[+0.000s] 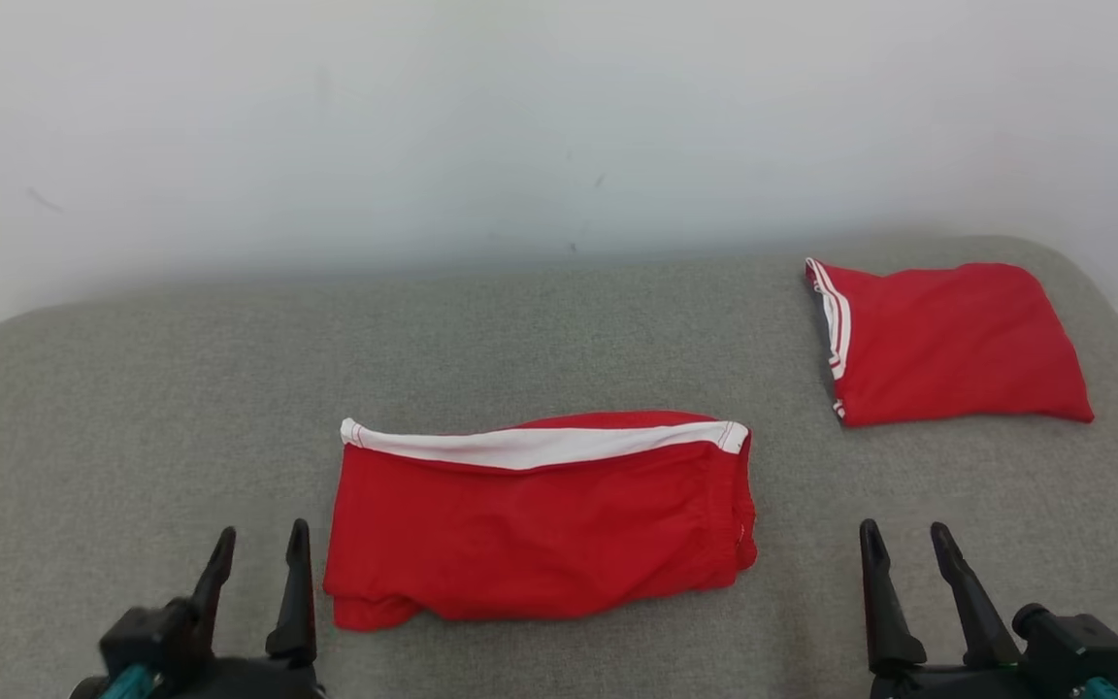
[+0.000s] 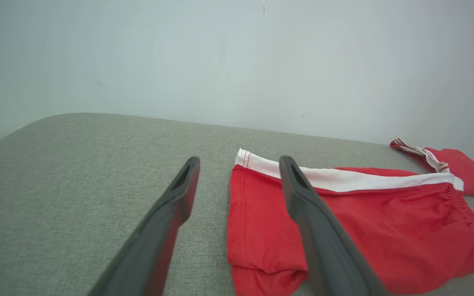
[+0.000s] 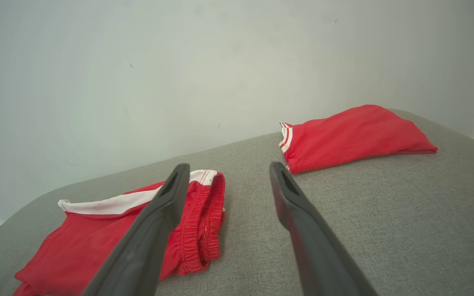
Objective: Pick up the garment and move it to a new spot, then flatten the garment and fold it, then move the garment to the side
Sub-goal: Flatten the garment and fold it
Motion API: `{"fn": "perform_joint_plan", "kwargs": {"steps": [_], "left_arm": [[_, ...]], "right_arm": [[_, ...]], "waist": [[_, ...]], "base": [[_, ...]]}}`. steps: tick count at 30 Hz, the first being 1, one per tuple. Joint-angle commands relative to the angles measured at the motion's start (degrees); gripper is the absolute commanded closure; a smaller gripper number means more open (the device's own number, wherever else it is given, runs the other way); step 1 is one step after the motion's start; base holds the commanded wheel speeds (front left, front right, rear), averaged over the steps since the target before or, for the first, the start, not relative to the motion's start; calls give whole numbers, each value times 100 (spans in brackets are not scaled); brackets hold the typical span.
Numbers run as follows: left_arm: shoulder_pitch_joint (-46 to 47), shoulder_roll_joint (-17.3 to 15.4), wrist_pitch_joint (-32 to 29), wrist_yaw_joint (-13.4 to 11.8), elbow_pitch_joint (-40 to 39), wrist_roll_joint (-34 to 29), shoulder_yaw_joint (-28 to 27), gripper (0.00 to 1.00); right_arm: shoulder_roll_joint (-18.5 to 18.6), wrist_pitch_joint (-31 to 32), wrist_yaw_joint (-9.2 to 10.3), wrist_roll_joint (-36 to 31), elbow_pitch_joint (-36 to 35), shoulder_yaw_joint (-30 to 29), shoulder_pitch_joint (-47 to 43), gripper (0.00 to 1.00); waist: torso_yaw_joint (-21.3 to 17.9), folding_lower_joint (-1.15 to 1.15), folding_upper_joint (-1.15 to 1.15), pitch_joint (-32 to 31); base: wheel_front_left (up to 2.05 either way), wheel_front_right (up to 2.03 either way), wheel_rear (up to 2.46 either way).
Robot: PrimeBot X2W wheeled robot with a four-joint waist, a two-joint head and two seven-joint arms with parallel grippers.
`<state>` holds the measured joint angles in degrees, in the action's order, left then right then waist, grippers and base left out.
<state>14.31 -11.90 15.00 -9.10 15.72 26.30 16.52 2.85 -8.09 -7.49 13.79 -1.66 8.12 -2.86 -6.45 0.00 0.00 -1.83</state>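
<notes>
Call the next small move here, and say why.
Probably reach the right end effector inward to the gathered end of the folded red shorts with the white band and close on it. They already lie folded on the grey fabric surface, it and the left end effector stand open, clear of cloth, and another folded red garment at far right suggests the side spot.

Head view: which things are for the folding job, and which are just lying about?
For the job: red folded shorts with a white band, in the middle; left gripper, open; right gripper, open.

Just lying about: red folded garment with a striped white edge, far right; grey fabric table; white wall.
</notes>
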Motion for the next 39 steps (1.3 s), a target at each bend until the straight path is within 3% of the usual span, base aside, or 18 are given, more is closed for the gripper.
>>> {"fn": "perform_joint_plan", "kwargs": {"steps": [1, 8, 19, 39], "left_arm": [[-252, -5, 19, -43, -193, -110, -102, 0], [-1014, -141, 19, -328, -1090, -715, -448, 0], [-1655, -392, -43, -218, -1868, -716, -419, 0], [-1815, -533, -203, -294, -1939, -642, -434, 0]], "right_arm": [[7, -21, -3, -35, -33, -47, -37, 0], [5, -8, -3, -121, -136, -202, -200, 0], [5, 30, -3, -229, -288, -323, -514, 0], [5, 194, -3, -283, -358, -386, -556, 0]], "waist": [[50, 0, 0, -33], [190, 0, 0, -127], [419, 0, 0, -234], [480, 0, 0, -246]], "base": [[0, 0, 0], [0, 0, 0], [0, 0, 0], [0, 0, 0]]}}
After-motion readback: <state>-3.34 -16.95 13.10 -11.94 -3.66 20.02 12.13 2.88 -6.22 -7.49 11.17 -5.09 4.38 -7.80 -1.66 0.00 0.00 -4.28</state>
